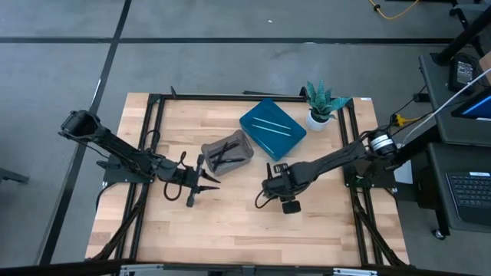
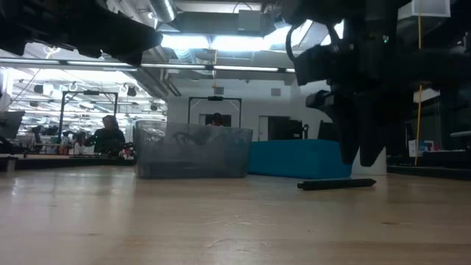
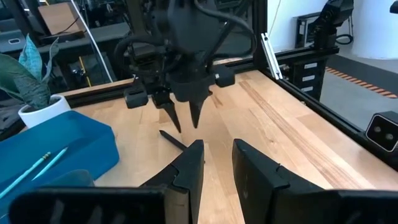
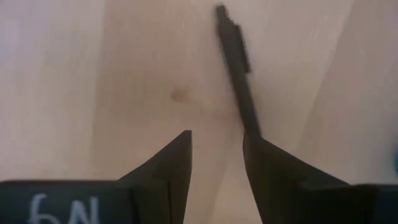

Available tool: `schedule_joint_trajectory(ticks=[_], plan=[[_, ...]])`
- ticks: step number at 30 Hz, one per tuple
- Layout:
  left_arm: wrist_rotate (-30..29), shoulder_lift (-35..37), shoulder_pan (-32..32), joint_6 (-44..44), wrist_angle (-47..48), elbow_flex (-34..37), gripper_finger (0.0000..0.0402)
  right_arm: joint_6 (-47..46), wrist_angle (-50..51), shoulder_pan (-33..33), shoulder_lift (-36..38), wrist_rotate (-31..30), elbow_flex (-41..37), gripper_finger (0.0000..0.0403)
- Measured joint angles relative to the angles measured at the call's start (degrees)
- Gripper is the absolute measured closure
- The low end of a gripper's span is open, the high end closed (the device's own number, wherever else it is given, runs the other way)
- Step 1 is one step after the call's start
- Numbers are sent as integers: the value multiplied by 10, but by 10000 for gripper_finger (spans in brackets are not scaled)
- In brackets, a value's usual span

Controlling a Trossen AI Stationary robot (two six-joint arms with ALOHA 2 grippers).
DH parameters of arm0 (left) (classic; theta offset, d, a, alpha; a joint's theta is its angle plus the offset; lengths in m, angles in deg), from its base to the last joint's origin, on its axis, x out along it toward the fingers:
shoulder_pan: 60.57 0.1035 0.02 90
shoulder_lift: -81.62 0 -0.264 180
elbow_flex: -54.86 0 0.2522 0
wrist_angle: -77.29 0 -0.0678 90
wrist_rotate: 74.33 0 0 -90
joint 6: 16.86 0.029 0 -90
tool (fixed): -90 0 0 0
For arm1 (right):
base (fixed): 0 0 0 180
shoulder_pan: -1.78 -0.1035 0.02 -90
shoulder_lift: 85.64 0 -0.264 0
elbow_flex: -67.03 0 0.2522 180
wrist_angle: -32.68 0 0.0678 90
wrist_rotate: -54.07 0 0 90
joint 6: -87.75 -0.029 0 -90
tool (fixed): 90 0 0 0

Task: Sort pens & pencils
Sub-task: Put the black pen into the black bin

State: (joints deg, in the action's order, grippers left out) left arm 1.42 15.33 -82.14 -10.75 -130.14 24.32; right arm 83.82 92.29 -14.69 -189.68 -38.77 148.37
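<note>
One black pen (image 4: 236, 68) lies flat on the bare wood, also seen in the low view (image 2: 336, 184) and the left wrist view (image 3: 173, 139). My right gripper (image 4: 217, 140) hangs open just above it, fingers pointing down (image 2: 360, 158), with the pen's near end passing under one fingertip; it is clear of the pen. Several black pens lie in the grey bin (image 1: 228, 151). Two light blue pencils (image 1: 272, 127) lie in the blue tray (image 1: 261, 138). My left gripper (image 3: 217, 162) is open, held over the table left of the bin (image 1: 209, 182), facing the right gripper (image 3: 185, 124).
A potted plant (image 1: 320, 103) stands at the far right corner beside the blue tray. A black frame (image 1: 153, 123) runs along the table's edges. Bare wood lies along the near side (image 1: 245, 230). People sit in the room beyond the table (image 2: 109, 134).
</note>
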Motion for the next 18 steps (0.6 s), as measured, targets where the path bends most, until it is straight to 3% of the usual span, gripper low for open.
schedule_joint_trajectory(ticks=[5,18], plan=[[0,0,0,0,2,0,323,3,26,7,-4,-27,-1,258],[0,0,0,-30,8,0,323,16,14,32,-7,-32,-25,258]])
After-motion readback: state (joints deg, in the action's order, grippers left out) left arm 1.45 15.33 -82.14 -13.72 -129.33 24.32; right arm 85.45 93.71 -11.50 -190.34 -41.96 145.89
